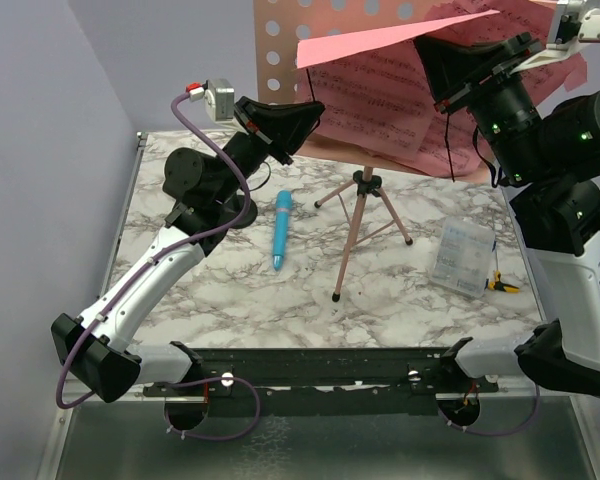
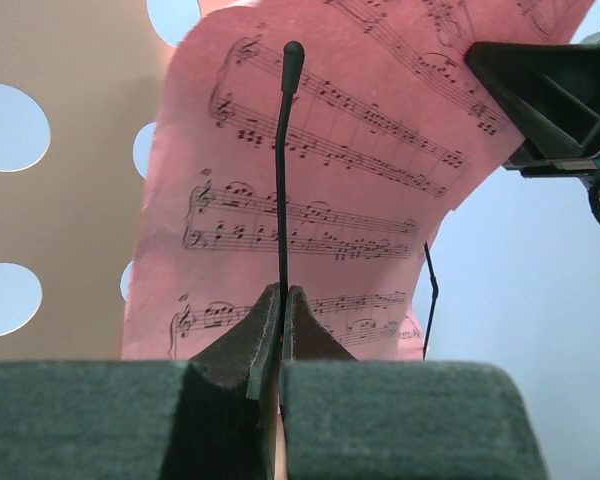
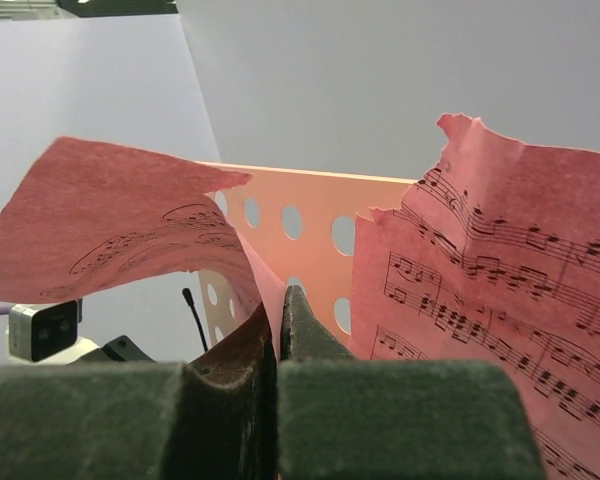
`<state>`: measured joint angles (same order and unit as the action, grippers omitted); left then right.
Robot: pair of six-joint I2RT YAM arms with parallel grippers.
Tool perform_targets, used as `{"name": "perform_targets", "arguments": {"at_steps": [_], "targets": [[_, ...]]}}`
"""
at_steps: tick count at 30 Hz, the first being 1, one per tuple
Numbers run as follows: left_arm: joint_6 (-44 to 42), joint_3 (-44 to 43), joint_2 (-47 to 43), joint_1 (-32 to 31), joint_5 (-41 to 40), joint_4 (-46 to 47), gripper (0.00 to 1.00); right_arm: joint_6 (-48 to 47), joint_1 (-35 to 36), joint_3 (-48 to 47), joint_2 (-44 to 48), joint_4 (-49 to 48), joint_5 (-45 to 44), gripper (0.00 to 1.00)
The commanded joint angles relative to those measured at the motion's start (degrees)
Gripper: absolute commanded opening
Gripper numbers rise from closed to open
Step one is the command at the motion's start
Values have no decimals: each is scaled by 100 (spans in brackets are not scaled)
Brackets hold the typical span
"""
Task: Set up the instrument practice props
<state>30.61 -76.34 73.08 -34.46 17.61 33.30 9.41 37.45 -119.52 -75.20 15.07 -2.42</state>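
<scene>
The salmon-pink music stand (image 1: 280, 45) stands at the table's back on thin tripod legs (image 1: 360, 215). One pink sheet-music page (image 1: 380, 100) rests on its desk. My right gripper (image 1: 442, 62) is shut on the second page (image 1: 400, 35) and holds it in front of the desk; in the right wrist view that page (image 3: 130, 230) curls left from my gripper (image 3: 281, 295). My left gripper (image 1: 310, 112) is shut on the stand's thin black page-retainer wire (image 2: 283, 180), in front of the page that my right gripper holds. The light-blue stick (image 1: 281, 230) lies on the table.
A clear plastic box (image 1: 460, 255) sits at the right of the marble table (image 1: 230, 290), with a small yellow-and-black item (image 1: 502, 285) beside it. The holed desk (image 2: 70, 200) fills the left wrist view's left side; the right gripper (image 2: 555, 95) shows at upper right.
</scene>
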Motion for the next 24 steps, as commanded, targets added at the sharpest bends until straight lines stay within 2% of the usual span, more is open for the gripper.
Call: {"name": "perform_targets", "arguments": {"at_steps": [1,24], "targets": [[-90,76,-90,-17,383,269,0,57,17,-280,-226,-22,82,1],[-54,41,-111,-26,452,282,0,666,22,-574,-1117,-36,1128,1]]}}
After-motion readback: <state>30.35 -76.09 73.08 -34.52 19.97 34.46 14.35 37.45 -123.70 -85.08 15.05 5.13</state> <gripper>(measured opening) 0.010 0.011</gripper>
